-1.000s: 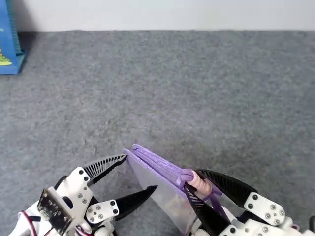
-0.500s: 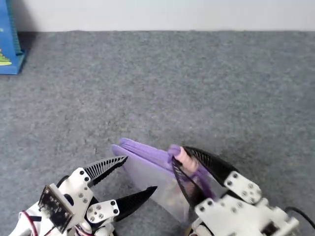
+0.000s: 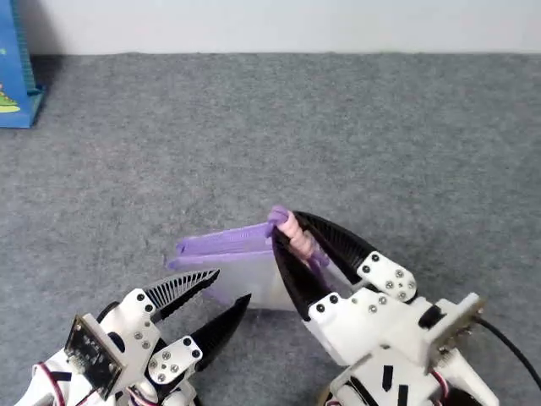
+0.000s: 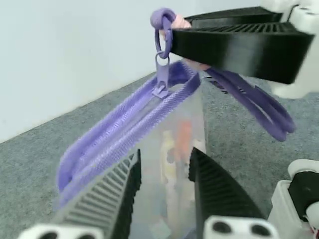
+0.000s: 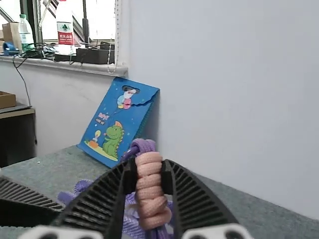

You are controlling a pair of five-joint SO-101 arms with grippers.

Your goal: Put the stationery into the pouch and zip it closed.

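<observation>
Pouch point(image 3: 241, 275), clear, purple zip: at 6 o'clock held up off the table, swung toward 9 behind the right gripper point(image 3: 286, 228) (clamped on the pink pull cord point(image 3: 297, 237)). Slider seemingly no further along. Left gripper point(image 3: 231, 285): claw apart, flanking pouch; pinning probably needed.

Grey felt surface point(image 3: 355, 135) against a white wall point(image 3: 279, 25)
A blue dinosaur bag point(image 5: 118, 127) leans at the wall; a bottle point(image 5: 64, 27) stands on the window sill point(image 5: 75, 64).

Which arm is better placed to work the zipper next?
Right. The right claw is shut on the pink zipper pull, while the left claw only straddles the pouch body.
</observation>
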